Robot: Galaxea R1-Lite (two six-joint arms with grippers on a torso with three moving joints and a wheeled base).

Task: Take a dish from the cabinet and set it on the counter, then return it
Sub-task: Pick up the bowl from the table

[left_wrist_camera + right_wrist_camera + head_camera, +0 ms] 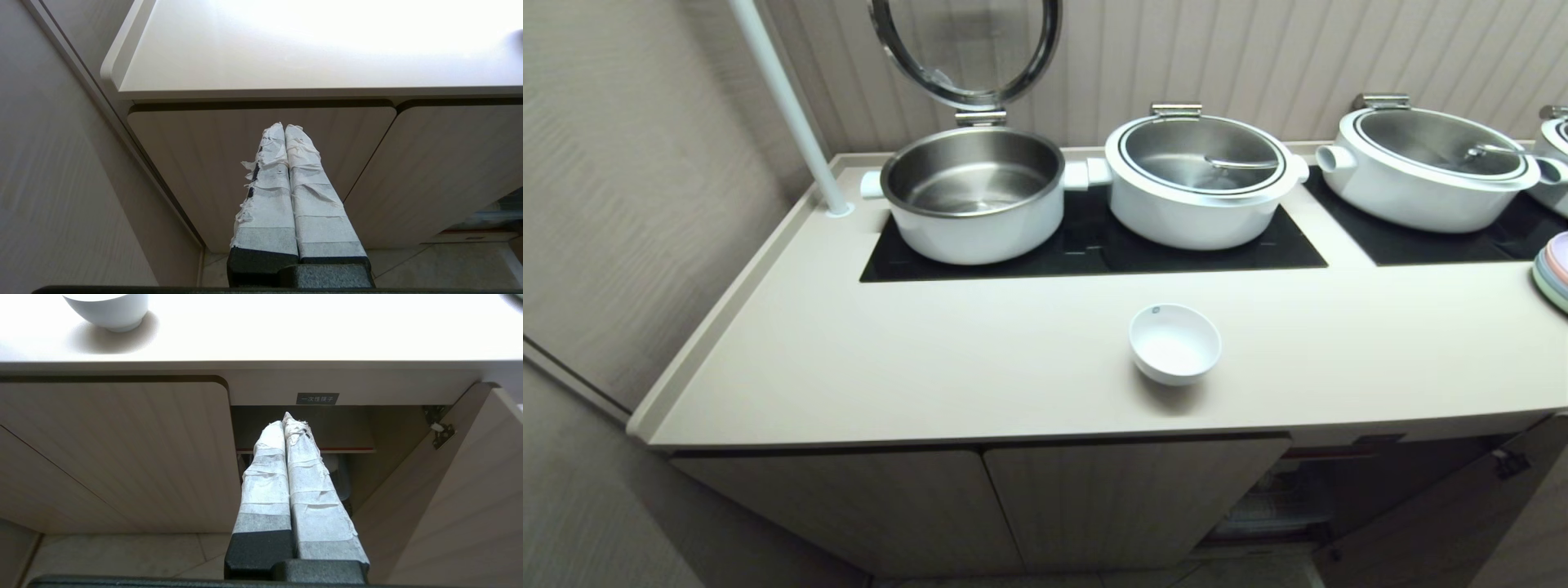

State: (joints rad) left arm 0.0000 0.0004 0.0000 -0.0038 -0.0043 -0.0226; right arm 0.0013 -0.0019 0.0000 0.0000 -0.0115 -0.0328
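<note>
On the counter (866,359), near its front edge and just in front of the black inset panel (1094,249), we see the dish (1174,343) standing upright and empty, a small grey mark on its inner rim. Nothing touches it. In the right wrist view the same dish (108,310) sits above the closed door, off to one side of the open compartment.

Behind it, on the black panel, stand two large white-and-steel pots: the left pot (974,196) with its glass lid (968,49) hinged upright, the second pot (1201,180) with lid down. A third pot (1429,167) sits on a further black panel to the right. A stack of pastel plates (1553,269) shows at the right edge. A white pole (788,106) rises from the counter's back left corner.

The cabinet (1045,506) below has its two left doors shut; the rightmost door (457,498) is swung open, showing a dark interior, a red-edged shelf (347,449) and a black label (317,398) with white characters.

Neither arm appears in the head view. We note the left gripper (284,126) low in front of the closed doors, its tape-wrapped fingers pressed together, holding nothing. The right gripper (284,418) faces the open compartment, fingers likewise closed and empty.
</note>
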